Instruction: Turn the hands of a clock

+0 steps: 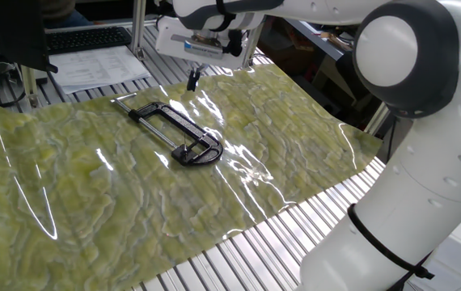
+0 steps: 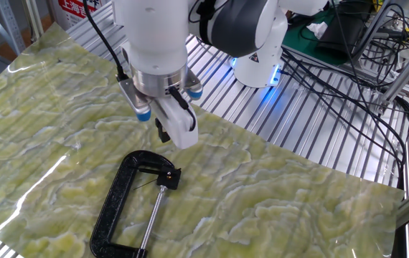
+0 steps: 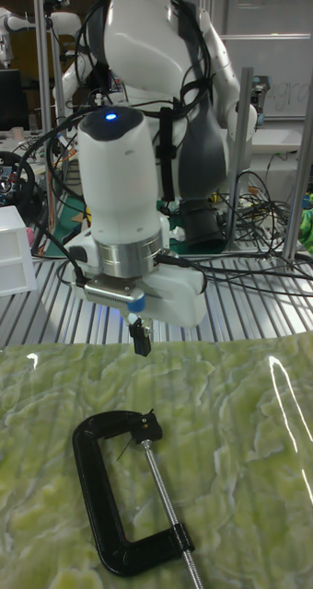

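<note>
Presently, one hand (image 1: 192,79) (image 2: 162,132) (image 3: 140,341), fingers pressed together and holding nothing, hangs in the air clear of the green sheet (image 1: 93,194) (image 2: 276,208) (image 3: 239,442) that covers the tabletop.

Clamp (image 1: 175,133) (image 2: 118,208) (image 3: 97,497): a black C-clamp, no dial to be seen, lying flat on the sheet below the hand and apart from it. Its pad end is the part nearest under the fingertips; its silver screw (image 2: 152,215) (image 3: 161,488) runs away from the hand along the open side of the frame.

Keyboard (image 1: 85,38) and papers (image 1: 101,66): beyond the sheet's edge, well apart from the hand.
</note>
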Controlling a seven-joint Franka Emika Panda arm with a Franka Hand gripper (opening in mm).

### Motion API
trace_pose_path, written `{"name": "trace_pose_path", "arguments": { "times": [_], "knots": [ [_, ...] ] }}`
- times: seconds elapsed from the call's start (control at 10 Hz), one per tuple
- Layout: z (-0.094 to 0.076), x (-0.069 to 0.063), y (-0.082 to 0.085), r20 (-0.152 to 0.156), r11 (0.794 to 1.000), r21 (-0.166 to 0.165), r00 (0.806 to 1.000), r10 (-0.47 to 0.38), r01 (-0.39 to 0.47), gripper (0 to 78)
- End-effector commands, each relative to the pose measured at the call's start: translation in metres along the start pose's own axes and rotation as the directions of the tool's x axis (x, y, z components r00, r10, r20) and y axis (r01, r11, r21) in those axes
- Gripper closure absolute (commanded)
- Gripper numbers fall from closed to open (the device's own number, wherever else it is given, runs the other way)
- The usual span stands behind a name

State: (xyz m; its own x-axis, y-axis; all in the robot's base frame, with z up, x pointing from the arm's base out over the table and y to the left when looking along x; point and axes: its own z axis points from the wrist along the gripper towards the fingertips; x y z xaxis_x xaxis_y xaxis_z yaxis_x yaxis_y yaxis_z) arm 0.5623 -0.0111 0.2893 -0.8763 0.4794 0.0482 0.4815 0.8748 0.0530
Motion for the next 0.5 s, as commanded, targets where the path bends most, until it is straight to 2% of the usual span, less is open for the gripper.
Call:
{"name": "trace_pose_path", "arguments": {
  "times": [0.1, 0.5],
  "knots": [
    [0.0, -0.005, 0.0, -0.014, 1.0, -0.008, 1.0, -0.016, 0.016, 77.6],
    [0.02, -0.023, -0.006, -0.011, 0.998, -0.009, 0.998, -0.058, 0.058, 77.6]
  ]
}}
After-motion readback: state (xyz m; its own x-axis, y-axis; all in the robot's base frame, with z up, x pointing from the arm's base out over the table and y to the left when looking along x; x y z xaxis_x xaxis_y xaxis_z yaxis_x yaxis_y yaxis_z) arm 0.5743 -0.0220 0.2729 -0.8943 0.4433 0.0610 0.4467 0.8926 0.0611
